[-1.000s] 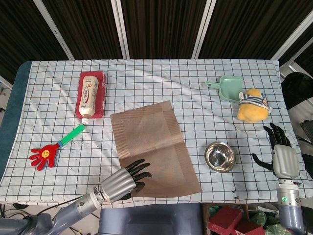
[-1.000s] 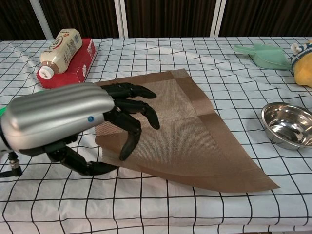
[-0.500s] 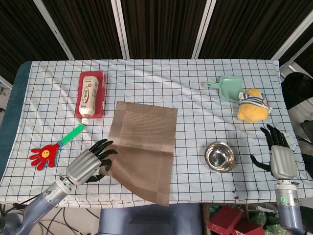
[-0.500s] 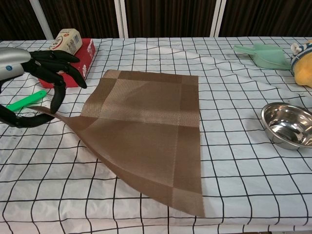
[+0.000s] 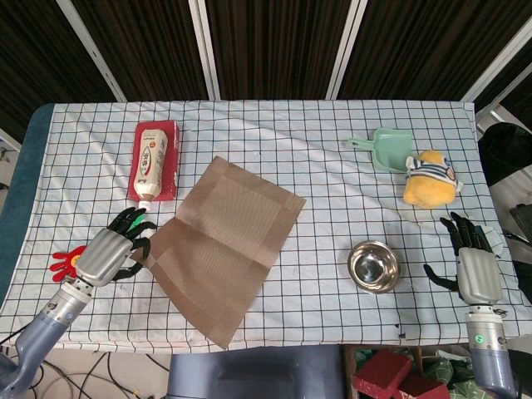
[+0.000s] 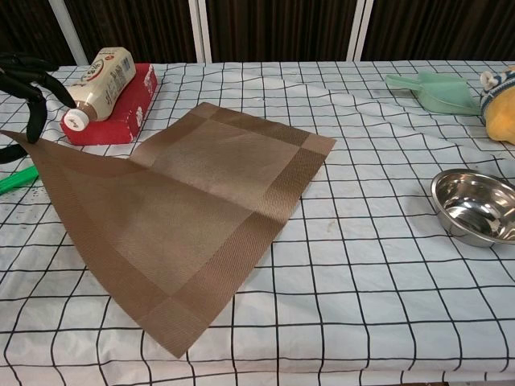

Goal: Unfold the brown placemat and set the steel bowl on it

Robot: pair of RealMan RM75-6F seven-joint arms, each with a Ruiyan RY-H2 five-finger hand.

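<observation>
Two hands sit at the table's near edge: the left hand pinches a lifted corner of the brown placemat, spread open near the centre; the right hand, fingers apart, holds nothing by the near right corner. Just beside it lies the steel bowl.

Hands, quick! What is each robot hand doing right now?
Left hand: pinching a corner of the brown placemat.
Right hand: open, holding nothing, beside the steel bowl.
</observation>
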